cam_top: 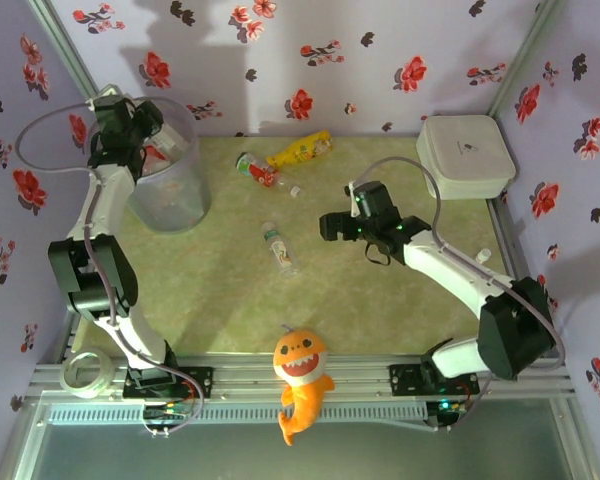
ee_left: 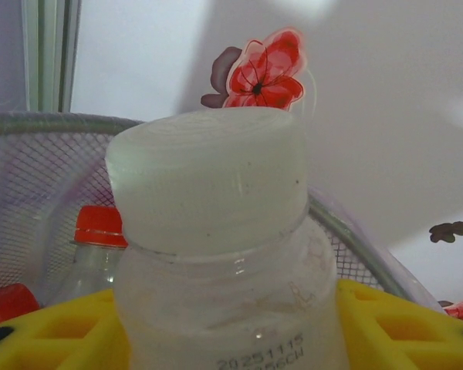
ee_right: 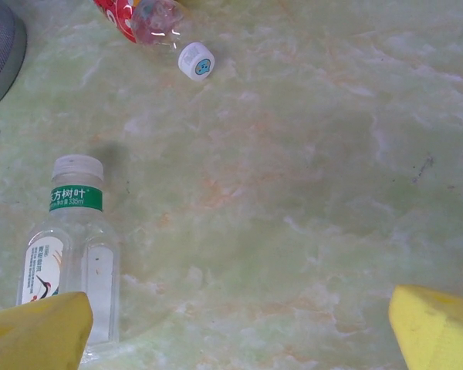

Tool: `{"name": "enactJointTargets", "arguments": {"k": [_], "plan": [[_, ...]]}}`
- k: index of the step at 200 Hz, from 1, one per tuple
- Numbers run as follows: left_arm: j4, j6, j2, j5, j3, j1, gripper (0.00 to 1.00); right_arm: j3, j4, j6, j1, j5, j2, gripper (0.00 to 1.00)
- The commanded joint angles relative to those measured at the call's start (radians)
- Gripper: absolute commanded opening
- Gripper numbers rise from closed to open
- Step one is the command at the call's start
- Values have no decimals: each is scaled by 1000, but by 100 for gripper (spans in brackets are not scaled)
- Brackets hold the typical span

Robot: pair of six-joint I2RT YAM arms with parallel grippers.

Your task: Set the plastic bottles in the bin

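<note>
Left tool (ee_left: 231,339) grips a clear white-capped bottle (ee_left: 216,231), ribbed cap upward in the wrist view, over the round mesh-textured bin (ee_left: 46,123); right tool (ee_right: 239,324) gapes wide above marbled worktop (ee_right: 309,193), green-banded bottle (ee_right: 69,247) lying cap-away.

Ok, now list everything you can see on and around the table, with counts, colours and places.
bin: one, translucent grey, far left
bottles in the bin: at least two, red caps
held bottle: one, clear, white cap, over the bin
yellow bottle: one, yellow, lying far middle
red-labelled bottle: one, clear, beside the yellow bottle
green-labelled bottle: one, clear, white cap, lying mid-table
cap: one, white, on the red-labelled bottle
box: one, white, far right
plush fish: one, orange, near edge
tape roll: one, pale, near left corner
left fingers: yellow, closed on the held bottle
right fingers: yellow, open, above the green-labelled bottle
</note>
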Motion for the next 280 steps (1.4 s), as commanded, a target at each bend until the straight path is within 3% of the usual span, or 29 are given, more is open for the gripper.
{"name": "enactJointTargets", "arguments": {"k": [1,28,35,51,66,98,120,190,280], "plan": [[-34,26,33,12,-47,-3,0,44,-18,-21,18,39,20,99],[-33,23,44,15,-50,-3,0,60,-23,-20,34,51,36,99],[-36,23,45,20,-47,-4,8,62,-24,-18,38,53,39,99],[-38,24,44,29,-44,-3,38,64,-28,-17,44,59,39,99],[-39,28,40,31,-40,-3,57,62,-30,-14,51,63,39,99],[-68,50,26,32,-9,-4,84,62,-41,-8,59,75,34,99],[-94,70,16,34,20,-4,97,80,-64,8,73,99,46,99],[-165,149,-48,57,95,-4,100,125,-59,85,174,96,142,97],[-215,246,-158,1,109,12,100,245,-129,125,338,139,341,98]]}}
